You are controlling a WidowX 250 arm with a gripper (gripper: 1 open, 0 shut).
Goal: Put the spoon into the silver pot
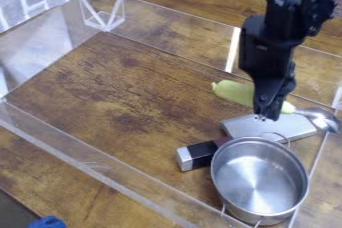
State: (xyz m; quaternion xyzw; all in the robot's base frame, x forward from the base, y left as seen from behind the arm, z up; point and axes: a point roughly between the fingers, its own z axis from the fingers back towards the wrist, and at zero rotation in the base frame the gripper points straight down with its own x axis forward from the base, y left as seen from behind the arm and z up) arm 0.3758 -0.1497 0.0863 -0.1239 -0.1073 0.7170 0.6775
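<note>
Spoon [243, 91] with its thick yellow-green plastic handle and small shiny metal bowl hangs in the air, crosswise in the black end effector [271, 105]: the handle sticks out toward the picture's left of the fingers and the metal bowl shows at their right, near the clear wall. The end effector's fingers are part-way closed, clamped on the spoon's middle, and they point steeply downward.

Taking the round, shiny stainless-steel pot [259, 181] with straight sides as the landmark, the spoon sits above and behind it, not over its mouth but over the flat grey rectangular slab [265, 127] that lies just behind the pot's rim. The pot stands upright at the near right of the wooden worktop [120, 82], and its inside looks empty. A small black-and-white block [198, 154] lies just to the pot's left, close to its wall; whether they touch I cannot tell. The black robot arm [291, 17] rises from the end effector well behind the pot, toward the top right. Clear plastic walls [80, 152] fence the worktop on all sides of the pot, and a small blue object [47, 222] lies outside them, far to the pot's left at the bottom edge.
</note>
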